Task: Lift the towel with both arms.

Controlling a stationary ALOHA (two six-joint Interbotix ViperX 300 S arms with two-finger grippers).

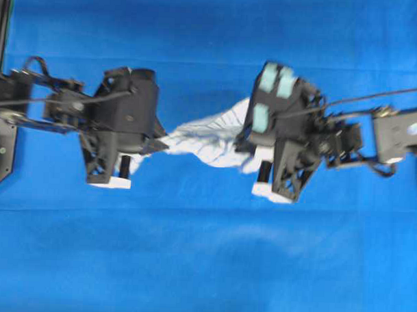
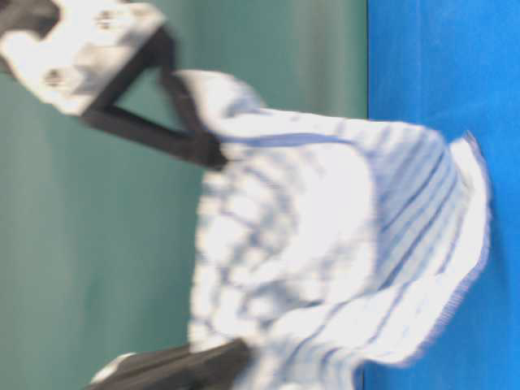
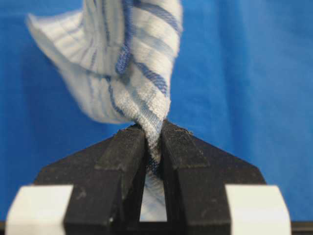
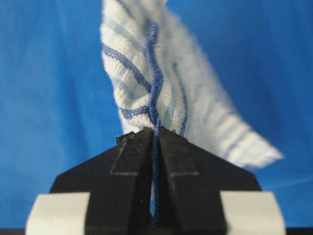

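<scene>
striped white towel (image 1: 206, 135) spans nine to three o'clock between both arms; left gripper (image 3: 153, 142) and right gripper (image 4: 155, 134) jaws each pinch an end.

Worktop cover: I see a plain blue tablecloth (image 1: 205, 265) spread over the whole worktop, edge to edge in my overhead view.
Cloth surface: faint creases run across it, with soft dark shadows near the middle.
Backdrop: a flat green wall (image 2: 97, 244) fills one side of my table-level view, meeting the blue cloth along a straight line.
</scene>
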